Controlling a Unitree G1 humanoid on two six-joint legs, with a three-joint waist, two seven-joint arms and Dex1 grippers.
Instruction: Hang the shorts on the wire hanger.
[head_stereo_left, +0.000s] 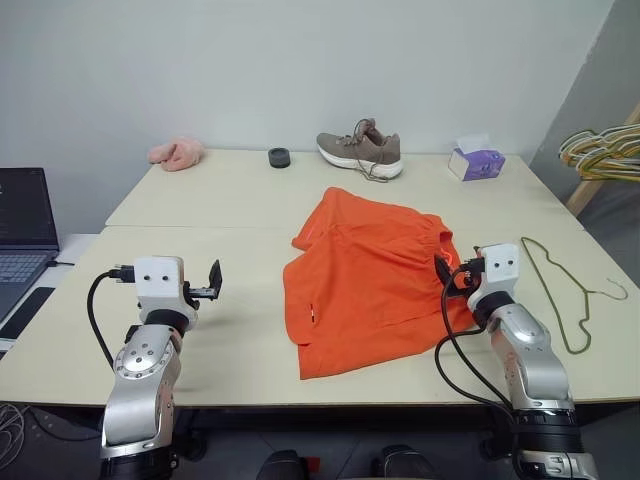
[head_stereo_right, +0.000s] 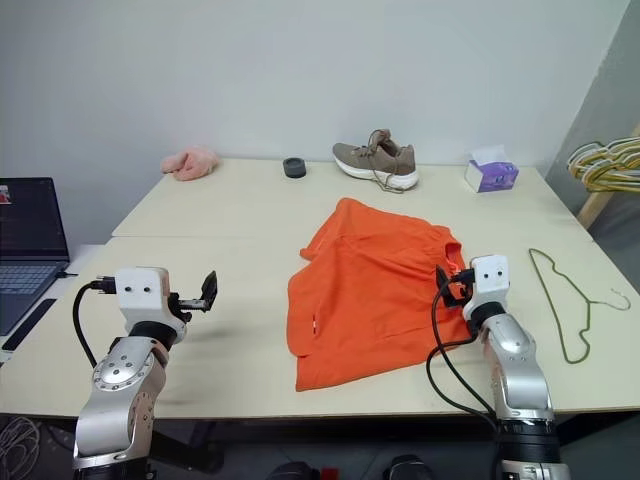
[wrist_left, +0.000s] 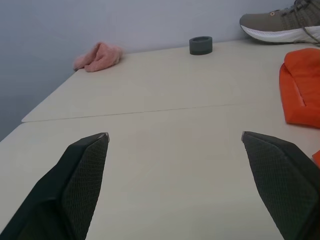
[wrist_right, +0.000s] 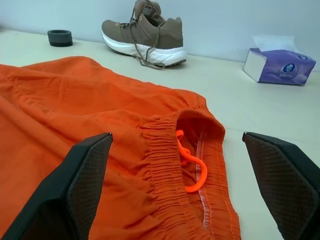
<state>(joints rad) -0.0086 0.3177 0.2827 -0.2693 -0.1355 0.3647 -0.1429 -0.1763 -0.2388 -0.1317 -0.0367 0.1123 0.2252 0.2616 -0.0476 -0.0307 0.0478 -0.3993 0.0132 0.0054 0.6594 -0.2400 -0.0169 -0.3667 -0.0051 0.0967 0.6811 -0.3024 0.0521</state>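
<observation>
lying on the table (head_stereo_left: 250, 190): 1 shorts (head_stereo_left: 370, 280), 1 wire hanger (head_stereo_left: 560, 290), 1 shoe (head_stereo_left: 360, 152).

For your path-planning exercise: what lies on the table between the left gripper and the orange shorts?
Nothing: in the left eye view, bare table separates the open left gripper from the shorts.

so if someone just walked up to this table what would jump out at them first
The bright orange shorts spread flat in the middle of the table catch the eye first, with the right gripper open just over their waistband edge. Next come the thin wire hanger lying flat to the right of the shorts, and the brown shoe at the far edge.
</observation>
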